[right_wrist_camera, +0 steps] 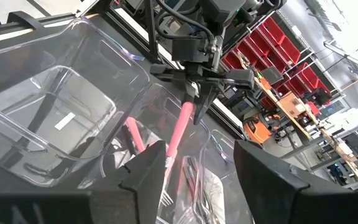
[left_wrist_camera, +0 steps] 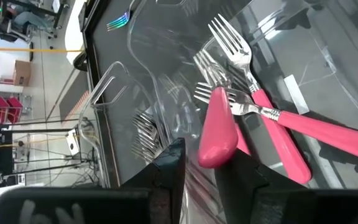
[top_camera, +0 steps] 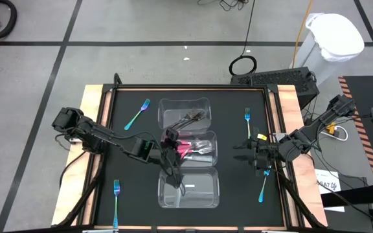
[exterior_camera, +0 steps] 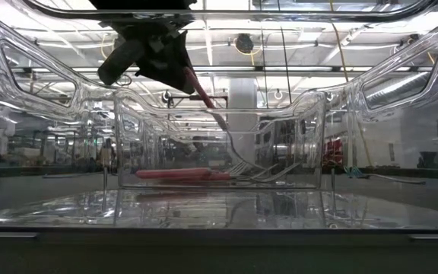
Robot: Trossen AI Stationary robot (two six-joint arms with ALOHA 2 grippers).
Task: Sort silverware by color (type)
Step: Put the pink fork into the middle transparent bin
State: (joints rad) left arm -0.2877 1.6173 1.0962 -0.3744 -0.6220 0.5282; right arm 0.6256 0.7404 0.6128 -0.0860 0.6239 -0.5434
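My left gripper [top_camera: 171, 139] hangs over the left end of the middle clear container [top_camera: 214, 160], pointing down at a slant. A pink-handled fork [left_wrist_camera: 219, 124] stands slanted below it. The fork's tines [exterior_camera: 242, 164] rest on other pink forks [left_wrist_camera: 278, 124] lying in that container, and its handle end sits between my slightly parted fingers. My right gripper [top_camera: 246, 153] waits open and empty near the table's right edge. Dark grey forks [top_camera: 193, 117] lie in the far container. My left gripper has the rounded free end of the pink handle [left_wrist_camera: 217, 152] between its fingers, coming at it from above and the left. The handle lies against one finger [left_wrist_camera: 238, 180], and a narrow gap shows at the other. The fork leans steeply, tines down in the container.
The near container [top_camera: 190, 189] holds only a white label. Blue-handled forks lie on the black mat at the far left [top_camera: 136, 114], near left [top_camera: 116, 194], far right [top_camera: 247, 120] and near right [top_camera: 263, 188]. Wooden strips edge the mat on both sides.
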